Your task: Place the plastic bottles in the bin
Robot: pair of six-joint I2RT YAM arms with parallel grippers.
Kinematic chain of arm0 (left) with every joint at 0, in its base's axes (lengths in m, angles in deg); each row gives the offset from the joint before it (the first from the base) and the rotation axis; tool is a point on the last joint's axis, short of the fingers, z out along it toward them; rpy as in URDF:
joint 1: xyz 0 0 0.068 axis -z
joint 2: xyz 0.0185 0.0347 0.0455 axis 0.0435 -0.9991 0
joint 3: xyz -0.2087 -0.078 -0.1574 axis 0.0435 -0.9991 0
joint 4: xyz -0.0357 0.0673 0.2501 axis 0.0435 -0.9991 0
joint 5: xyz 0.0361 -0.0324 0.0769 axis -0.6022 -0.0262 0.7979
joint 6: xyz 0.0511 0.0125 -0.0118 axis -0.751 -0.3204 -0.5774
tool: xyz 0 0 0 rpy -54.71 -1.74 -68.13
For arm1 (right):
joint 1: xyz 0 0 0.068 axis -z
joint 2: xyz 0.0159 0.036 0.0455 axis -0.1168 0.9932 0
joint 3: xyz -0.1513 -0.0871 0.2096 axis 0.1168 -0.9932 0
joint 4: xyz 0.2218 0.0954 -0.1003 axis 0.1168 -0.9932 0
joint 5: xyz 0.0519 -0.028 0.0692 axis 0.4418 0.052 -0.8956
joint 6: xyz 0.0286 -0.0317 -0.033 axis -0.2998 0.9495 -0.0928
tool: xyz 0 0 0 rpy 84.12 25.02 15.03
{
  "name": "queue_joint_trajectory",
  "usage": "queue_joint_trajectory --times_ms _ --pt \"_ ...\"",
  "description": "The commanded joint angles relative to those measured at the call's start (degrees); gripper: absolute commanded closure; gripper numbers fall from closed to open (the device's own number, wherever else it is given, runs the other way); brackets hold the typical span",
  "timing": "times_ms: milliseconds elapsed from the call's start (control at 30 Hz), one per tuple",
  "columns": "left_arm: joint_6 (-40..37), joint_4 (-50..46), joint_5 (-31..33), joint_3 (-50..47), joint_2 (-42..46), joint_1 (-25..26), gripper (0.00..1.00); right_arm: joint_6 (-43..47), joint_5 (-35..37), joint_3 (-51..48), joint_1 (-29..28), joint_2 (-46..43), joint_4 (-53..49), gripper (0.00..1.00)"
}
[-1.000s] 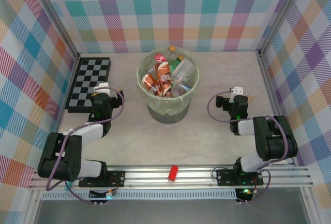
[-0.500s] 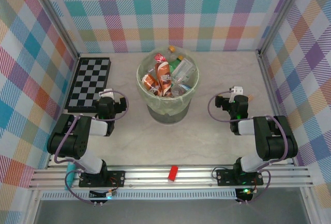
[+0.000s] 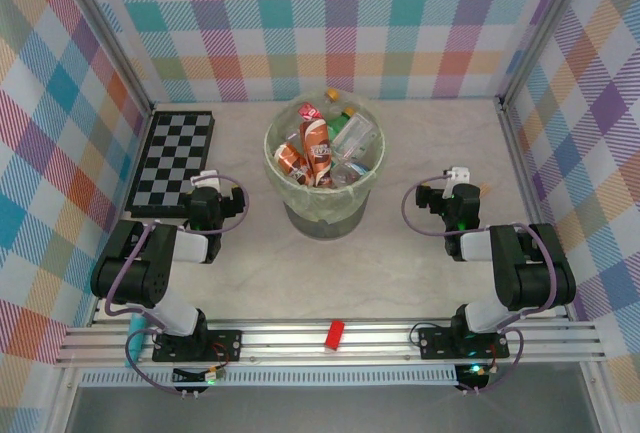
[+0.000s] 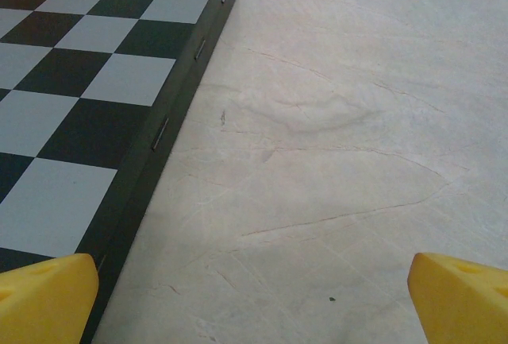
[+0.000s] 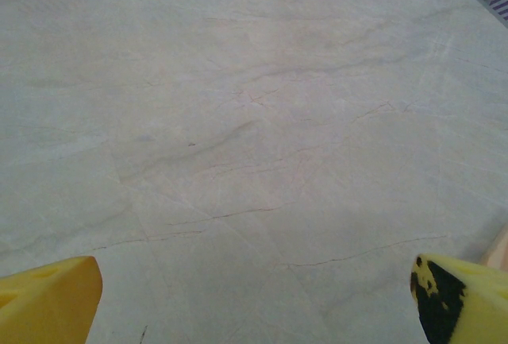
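The pale-green bin stands at the table's middle back, and several brown crushed drink cans and clear and green plastic bottles lie heaped inside it. My left gripper rests low at the near right corner of the chessboard, left of the bin. Its yellow fingertips stand wide apart over bare table, so the left gripper is open and empty. My right gripper sits low to the right of the bin. The right gripper is open too, yellow fingertips far apart, nothing between them.
A black-and-white chessboard lies flat at the back left; its dark edge runs beside my left gripper. A small red block sits on the metal rail at the near edge. Checked walls close in three sides.
The left arm folded back toward its base, bringing its gripper slightly right and nearer, then stayed put. The right arm has not moved.
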Motion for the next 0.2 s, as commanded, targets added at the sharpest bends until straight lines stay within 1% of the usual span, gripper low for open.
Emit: queue_joint_trajectory --times_ms 0,167 --pt "0.39 2.21 -0.55 0.07 0.32 -0.59 0.00 -1.07 -0.91 1.36 0.39 0.02 0.69 0.01" --pt "0.44 2.22 -0.59 0.07 0.28 -0.55 0.00 -1.08 -0.94 1.28 0.43 0.00 0.88 0.01"
